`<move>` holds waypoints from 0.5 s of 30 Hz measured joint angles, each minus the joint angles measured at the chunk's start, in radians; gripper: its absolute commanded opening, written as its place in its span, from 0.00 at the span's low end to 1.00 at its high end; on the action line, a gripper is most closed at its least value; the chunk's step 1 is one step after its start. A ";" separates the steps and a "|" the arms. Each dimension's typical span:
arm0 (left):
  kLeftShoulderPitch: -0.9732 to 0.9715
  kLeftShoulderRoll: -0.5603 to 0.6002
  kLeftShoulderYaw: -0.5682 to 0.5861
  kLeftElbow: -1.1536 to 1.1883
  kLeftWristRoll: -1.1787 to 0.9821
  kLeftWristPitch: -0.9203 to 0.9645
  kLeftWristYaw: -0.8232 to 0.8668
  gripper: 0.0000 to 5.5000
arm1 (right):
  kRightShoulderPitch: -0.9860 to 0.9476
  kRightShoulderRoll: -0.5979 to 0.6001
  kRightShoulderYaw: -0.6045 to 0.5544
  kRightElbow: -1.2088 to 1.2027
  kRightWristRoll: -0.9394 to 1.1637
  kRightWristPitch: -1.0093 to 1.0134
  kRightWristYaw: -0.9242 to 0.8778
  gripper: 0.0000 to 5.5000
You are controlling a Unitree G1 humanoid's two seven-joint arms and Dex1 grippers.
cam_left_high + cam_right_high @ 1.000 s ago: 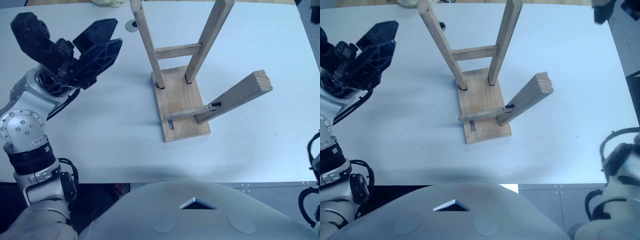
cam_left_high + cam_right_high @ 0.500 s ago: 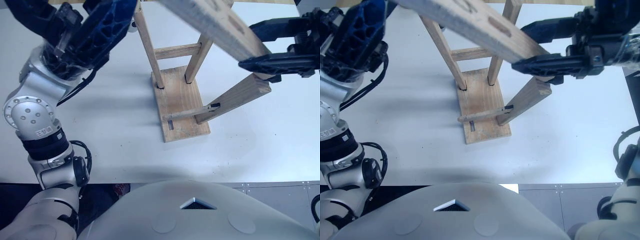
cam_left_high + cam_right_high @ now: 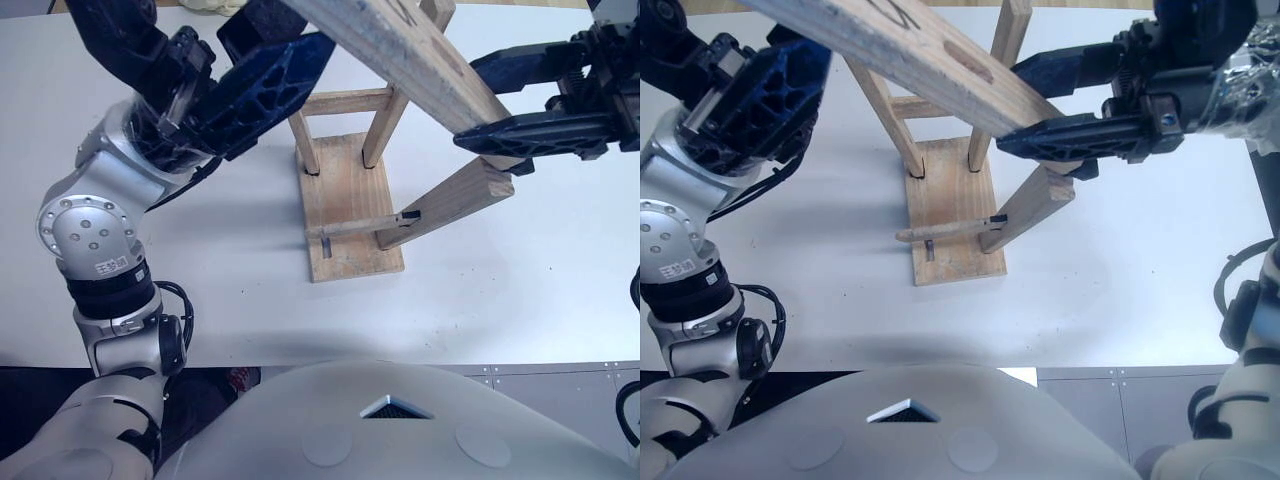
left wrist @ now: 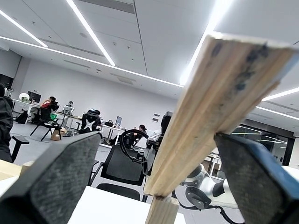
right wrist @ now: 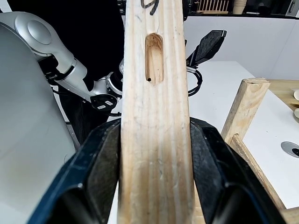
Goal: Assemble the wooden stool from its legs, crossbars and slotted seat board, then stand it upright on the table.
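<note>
A long slotted wooden board [image 3: 420, 60] hangs slanted above the table, with my right gripper [image 3: 465, 100] shut on its lower end; the right wrist view shows the fingers [image 5: 100, 172] pressed on both edges of the board [image 5: 156, 116]. My left gripper [image 4: 154, 186] is open, its fingers straddling the board's upper end without touching it. Below, a flat seat board [image 3: 345, 225] lies on the table with two upright legs [image 3: 303, 145] joined by a crossbar [image 3: 345, 102]. A third leg [image 3: 450, 205] stands fitted in the seat board, with a thin crossbar [image 3: 355, 228] sticking out.
The white table [image 3: 200, 260] has free room to the left and right of the flat board. A small round disc [image 5: 290, 148] sits in the tabletop behind the legs. The table's front edge [image 3: 300, 365] runs close to me.
My right gripper came in from the right carrying the slotted board over the legs. My left gripper rose and swung right to straddle the board's upper end.
</note>
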 measured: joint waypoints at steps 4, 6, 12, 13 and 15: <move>-0.006 -0.013 -0.034 -0.013 0.014 -0.008 -0.027 0.80 | -0.019 0.000 0.020 0.012 -0.014 0.001 -0.007 0.37; -0.017 -0.021 -0.053 -0.028 0.024 -0.009 -0.044 0.80 | -0.020 0.024 0.036 0.029 -0.019 0.005 -0.015 0.37; -0.027 -0.038 -0.056 -0.017 0.046 -0.033 -0.053 0.77 | -0.023 0.036 0.037 0.056 -0.021 0.013 -0.024 0.37; -0.038 -0.045 -0.056 -0.013 0.046 -0.036 -0.051 0.76 | -0.022 0.036 0.037 0.054 -0.021 0.013 -0.021 0.37; -0.052 -0.065 -0.045 0.003 0.041 -0.052 -0.043 0.71 | -0.022 0.037 0.037 0.053 -0.020 0.013 -0.020 0.37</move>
